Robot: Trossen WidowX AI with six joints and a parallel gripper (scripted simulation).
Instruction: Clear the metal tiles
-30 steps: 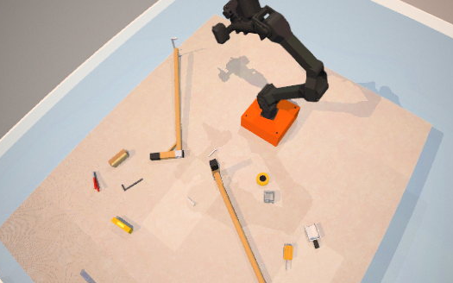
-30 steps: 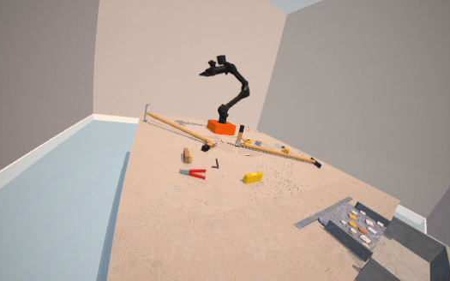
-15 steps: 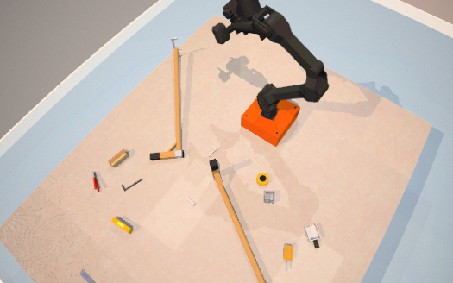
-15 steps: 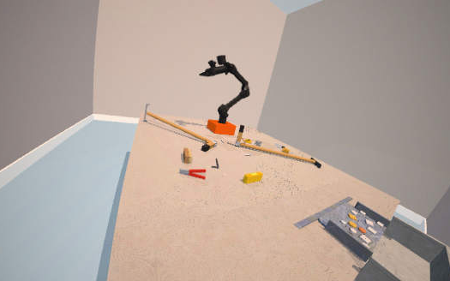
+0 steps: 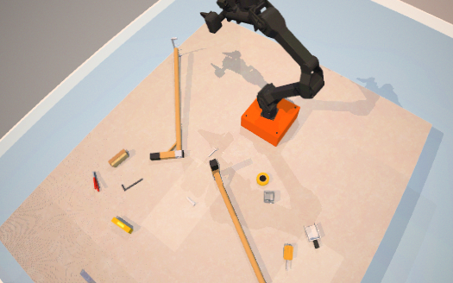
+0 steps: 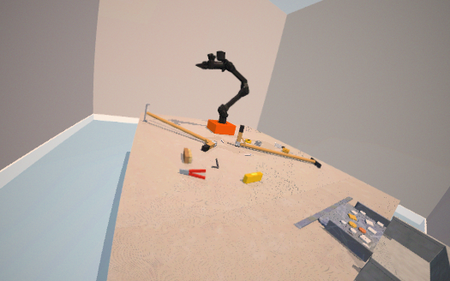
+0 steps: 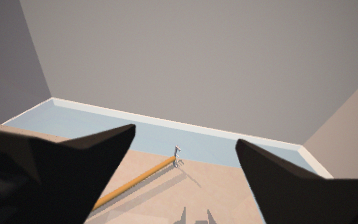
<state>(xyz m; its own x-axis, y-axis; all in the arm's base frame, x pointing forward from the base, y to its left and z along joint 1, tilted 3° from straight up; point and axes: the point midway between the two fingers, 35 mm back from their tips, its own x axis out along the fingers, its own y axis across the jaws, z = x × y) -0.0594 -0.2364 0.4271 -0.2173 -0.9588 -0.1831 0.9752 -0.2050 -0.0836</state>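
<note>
My gripper is open and empty, high above the table's back. A long wooden-shafted tool lies below it, with a thin metal head at its back end and a black-ended crosspiece at the other. A second long wooden tool has black ends and lies to the front. I cannot tell for certain which is the scraper. The steel plate has side walls and carries several white, yellow and orange tiles. The grey catch box adjoins its far end.
A flat metal strip lies before the plate. Also on the table are a wooden block, red pliers, a dark hex key, a yellow block and a yellow ring.
</note>
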